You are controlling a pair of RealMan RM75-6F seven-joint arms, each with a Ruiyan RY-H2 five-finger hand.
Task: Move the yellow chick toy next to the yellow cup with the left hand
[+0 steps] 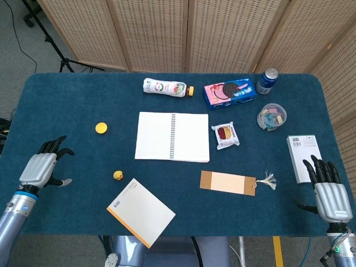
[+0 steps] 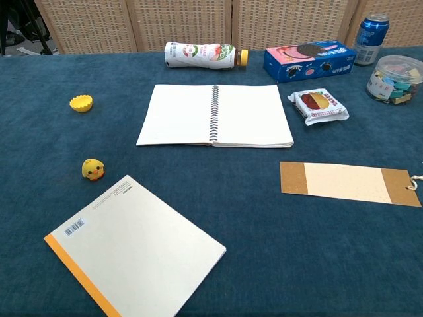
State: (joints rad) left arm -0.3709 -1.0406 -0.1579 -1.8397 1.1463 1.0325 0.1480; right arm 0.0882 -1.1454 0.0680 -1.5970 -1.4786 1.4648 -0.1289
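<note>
The small yellow chick toy stands on the blue table just beyond a closed notepad. The little yellow cup sits further back and slightly left of it. My left hand hovers over the table's left side, well left of the chick, empty with its fingers apart. Empty too, my right hand stays at the front right corner with fingers spread. Neither hand shows in the chest view.
A closed orange-edged notepad lies right in front of the chick. An open spiral notebook fills the middle. A bottle, cookie box, can, snack pack, clip jar, bookmark and white box lie elsewhere.
</note>
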